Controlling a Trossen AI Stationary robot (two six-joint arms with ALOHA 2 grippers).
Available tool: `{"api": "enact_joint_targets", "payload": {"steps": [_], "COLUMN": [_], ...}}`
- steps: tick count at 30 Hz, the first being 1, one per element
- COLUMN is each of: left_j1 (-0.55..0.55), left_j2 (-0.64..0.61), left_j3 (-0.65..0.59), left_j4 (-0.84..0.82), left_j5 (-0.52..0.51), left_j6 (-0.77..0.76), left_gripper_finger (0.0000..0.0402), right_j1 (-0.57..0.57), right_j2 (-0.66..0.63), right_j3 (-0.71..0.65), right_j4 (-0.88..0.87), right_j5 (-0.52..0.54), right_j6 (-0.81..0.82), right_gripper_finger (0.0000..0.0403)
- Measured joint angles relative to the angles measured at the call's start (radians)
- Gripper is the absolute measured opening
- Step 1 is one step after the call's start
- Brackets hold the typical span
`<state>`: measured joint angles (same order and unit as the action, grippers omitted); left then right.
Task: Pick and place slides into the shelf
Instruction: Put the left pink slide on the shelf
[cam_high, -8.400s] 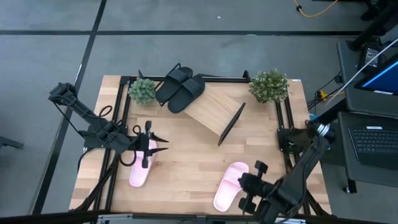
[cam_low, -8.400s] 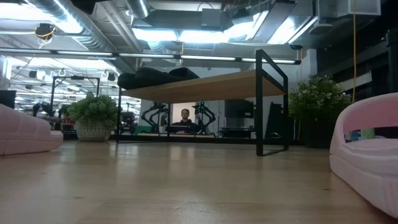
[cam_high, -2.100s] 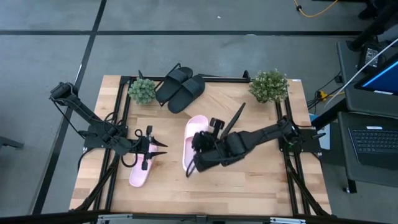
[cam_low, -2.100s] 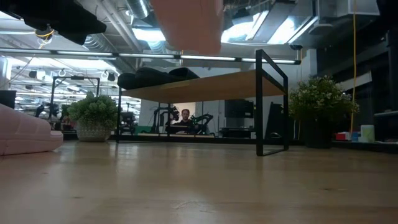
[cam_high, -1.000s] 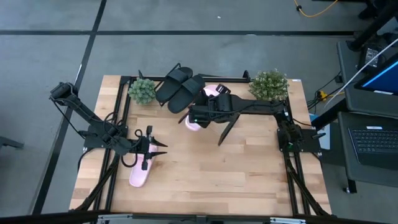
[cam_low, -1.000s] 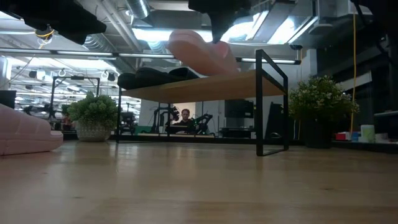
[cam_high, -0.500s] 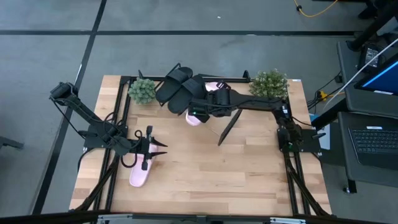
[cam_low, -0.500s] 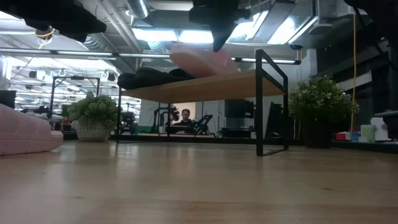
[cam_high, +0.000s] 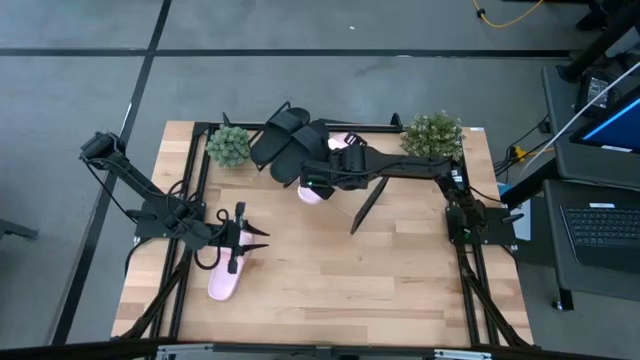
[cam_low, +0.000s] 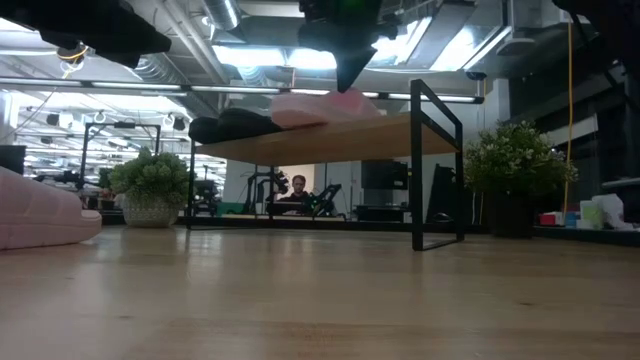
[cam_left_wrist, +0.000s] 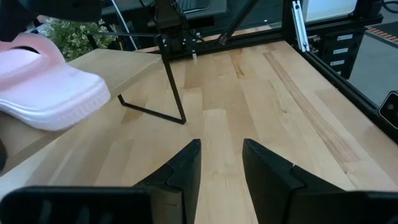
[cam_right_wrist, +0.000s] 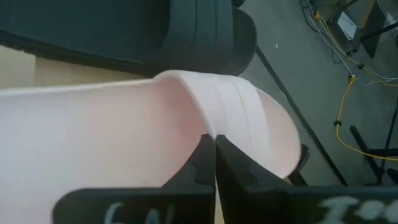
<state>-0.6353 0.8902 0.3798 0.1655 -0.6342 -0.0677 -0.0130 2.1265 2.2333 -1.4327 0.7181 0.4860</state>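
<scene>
A pale pink slide (cam_high: 311, 192) lies along the slanted shelf board (cam_high: 343, 199), beside the two black slides (cam_high: 290, 140) on its far left part. My right gripper (cam_high: 322, 177) is shut on this pink slide, reaching in from the table's right. In the low view the slide (cam_low: 318, 108) lies flat on the board (cam_low: 385, 135) under the gripper (cam_low: 345, 62). The other pink slide (cam_high: 224, 278) lies sole-down on the table at the near left. My left gripper (cam_high: 258, 235) stands open just above it, holding nothing. My right gripper pinches the edge of the pink slide's broad strap (cam_right_wrist: 225, 118) between its two fingers. The fingers slant down from the table's right. The slide's sole lies on the shelf board, about level, next to the black slides (cam_right_wrist: 155, 31).
Two small potted plants (cam_high: 229, 146) (cam_high: 433, 137) stand at the shelf's far corners. The shelf's thin black frame leg (cam_high: 370, 200) stands on its right side. Bare wooden tabletop (cam_high: 340, 280) spreads across the near half.
My right gripper has carried the pink slide from the table's near right up to the shelf, beside the black slides. The slide, earlier on the tabletop, now lies flat on the shelf. The gripper stays shut.
</scene>
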Motion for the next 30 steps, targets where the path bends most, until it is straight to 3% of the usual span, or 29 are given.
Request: {"api": "enact_joint_targets", "payload": {"steps": [30], "left_j1": [0.000], "left_j2": [0.000], "left_j3": [0.000], "left_j4": [-0.023], "left_j5": [0.000], "left_j6": [0.000], "left_gripper_finger": [0.0110], "right_j1": [-0.012], "right_j2": [0.000], "right_j3": [0.000], "right_j4": [0.061], "right_j5": [-0.050], "right_j6": [-0.021], "right_gripper_finger": [0.0000]}}
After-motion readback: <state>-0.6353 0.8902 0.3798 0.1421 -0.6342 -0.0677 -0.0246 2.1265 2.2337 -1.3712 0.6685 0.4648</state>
